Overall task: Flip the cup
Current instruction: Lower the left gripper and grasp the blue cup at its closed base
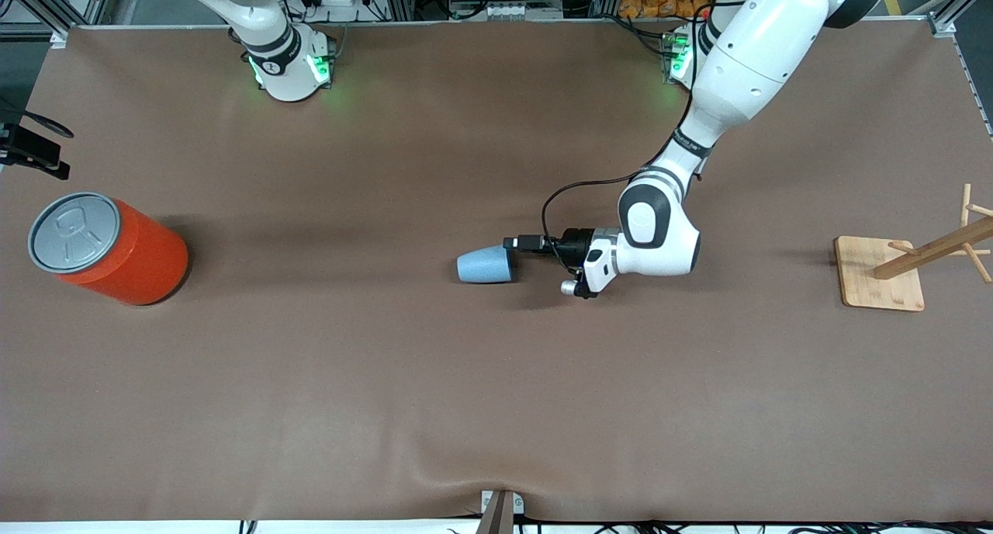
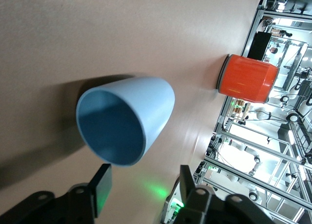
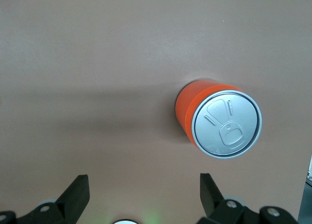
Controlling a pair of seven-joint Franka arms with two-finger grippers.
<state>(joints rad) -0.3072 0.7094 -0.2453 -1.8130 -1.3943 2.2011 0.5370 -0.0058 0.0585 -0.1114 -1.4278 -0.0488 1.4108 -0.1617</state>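
Observation:
The light blue cup (image 1: 485,266) lies on its side near the middle of the brown table, its open mouth turned toward the left arm's end. In the left wrist view the cup (image 2: 124,119) shows its darker blue inside. My left gripper (image 1: 518,254) is low over the table right at the cup's mouth. It is open and empty (image 2: 145,187), with the cup's rim just ahead of the fingertips and not between them. My right gripper (image 3: 142,190) is open and empty, high above the table. It is just at the left edge of the front view, and that arm waits.
A large orange can with a grey lid (image 1: 108,247) stands at the right arm's end of the table; it also shows in both wrist views (image 2: 246,79) (image 3: 219,121). A wooden rack on a square base (image 1: 880,274) stands at the left arm's end.

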